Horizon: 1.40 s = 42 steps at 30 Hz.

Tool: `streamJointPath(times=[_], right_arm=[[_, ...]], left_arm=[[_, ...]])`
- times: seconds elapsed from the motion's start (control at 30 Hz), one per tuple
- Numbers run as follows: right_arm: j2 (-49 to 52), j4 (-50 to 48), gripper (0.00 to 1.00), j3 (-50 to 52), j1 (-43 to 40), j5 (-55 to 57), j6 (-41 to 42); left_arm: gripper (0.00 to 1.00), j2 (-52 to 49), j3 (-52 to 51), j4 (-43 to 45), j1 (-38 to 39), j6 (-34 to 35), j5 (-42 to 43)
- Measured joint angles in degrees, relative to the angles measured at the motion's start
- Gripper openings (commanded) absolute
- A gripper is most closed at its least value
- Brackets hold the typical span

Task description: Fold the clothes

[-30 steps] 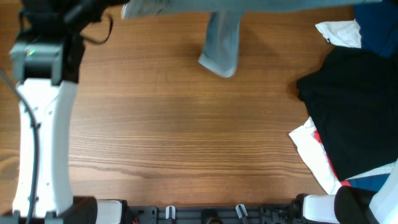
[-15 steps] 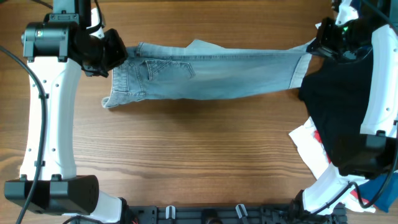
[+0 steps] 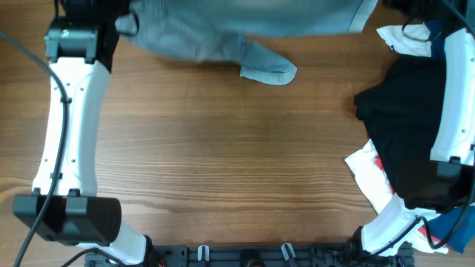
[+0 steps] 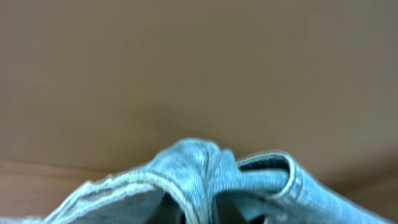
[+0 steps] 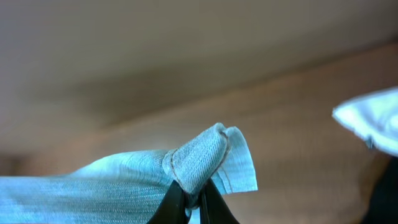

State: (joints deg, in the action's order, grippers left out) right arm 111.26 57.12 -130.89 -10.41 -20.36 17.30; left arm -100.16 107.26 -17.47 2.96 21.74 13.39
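The light blue denim shorts (image 3: 245, 30) hang stretched along the table's far edge, lifted off the wood, with one leg cuff (image 3: 269, 70) drooping down in the middle. My left gripper (image 4: 214, 214) is shut on the waistband end of the shorts (image 4: 205, 168) at the far left; its fingers are mostly hidden by denim. My right gripper (image 5: 191, 198) is shut on a hemmed cuff corner of the shorts (image 5: 205, 158) at the far right. In the overhead view both grippers are at or past the top edge.
A black garment (image 3: 419, 126) lies at the right, with a white cloth (image 3: 407, 38) behind it, dark blue cloth (image 3: 449, 37) at the far right, and a white and red piece (image 3: 375, 178) in front. The arms' white links (image 3: 74, 126) stand at both sides.
Both grippers have moved away toward the table's far edge with the shorts, which were spread flat half a second ago. One leg now droops in the middle.
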Motion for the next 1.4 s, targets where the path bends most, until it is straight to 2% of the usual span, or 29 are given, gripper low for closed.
streamJointPath(times=[0.07,0.13,0.2,0.33,0.53,0.67,0.77,0.87,1.0,1.2,1.4], right_arm=[[0.0,-2.01,0.04,-4.61,-2.01,-0.22,3.72],[-0.2,-3.69,0.04,-9.7,-5.42,-0.72,6.91],[-0.92,-3.63,0.04,-12.63,-8.94,-0.85,8.7],[-1.57,-3.13,0.04,-14.21,-14.47,-0.85,10.99],[-1.55,0.83,0.04,-14.21,-13.94,-2.25,10.49],[-1.55,13.03,0.04,-13.94,-9.4,-2.6,7.67],[-1.44,13.66,0.04,-13.9,-7.28,-3.89,5.46],[-1.44,15.69,0.04,-13.9,-6.49,-7.32,2.29],[-0.83,23.21,0.04,-13.9,-5.79,-7.72,-1.77],[6.34,36.41,0.04,-12.41,-1.84,-5.51,-7.3],[6.78,36.52,0.04,2.75,-0.61,-4.85,-9.07]], left_arm=[[0.04,-0.15,-0.09,8.83,1.27,0.24,1.29],[0.04,-0.04,-0.02,12.92,2.95,0.63,3.15],[0.04,-0.04,-0.02,13.25,5.11,0.9,5.09],[0.04,-0.04,0.07,10.29,9.31,-1.6,6.75],[0.04,-0.07,0.26,-0.79,9.03,-5.33,4.81],[0.04,-0.42,0.31,-4.39,4.68,-9.05,1.66],[0.04,-0.92,0.48,-1.57,1.46,-9.73,3.02],[0.04,-0.96,1.55,-4.11,-1.4,-9.73,5.66],[0.04,-0.87,2.75,-22.43,-2.67,-9.05,6.29],[0.04,-0.9,2.95,-57.4,-5.84,-2.54,4.0],[0.04,-0.92,2.86,-70.44,-7.17,-1.68,2.08]])
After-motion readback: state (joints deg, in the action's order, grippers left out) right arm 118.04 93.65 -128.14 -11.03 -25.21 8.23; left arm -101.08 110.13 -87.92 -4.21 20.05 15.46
